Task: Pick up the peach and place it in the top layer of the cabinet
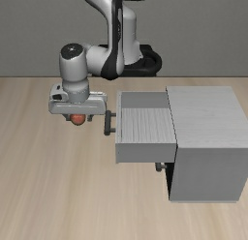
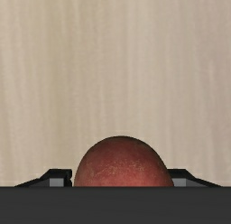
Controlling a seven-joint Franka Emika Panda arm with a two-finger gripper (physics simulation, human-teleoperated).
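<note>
The peach [image 2: 122, 164] rests on the table [image 1: 39, 186] between the gripper's open fingers, beside the cabinet's [image 1: 208, 137] open top drawer [image 1: 145, 128]. A shallow grip could let it slip, or it could clip the handle [image 1: 109, 121].

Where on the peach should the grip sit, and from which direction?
Across the peach at its widest middle, coming from straight above: it is round, with no stem or handle to favour any side. The gripper is around it just so, still open at both flanks.
</note>
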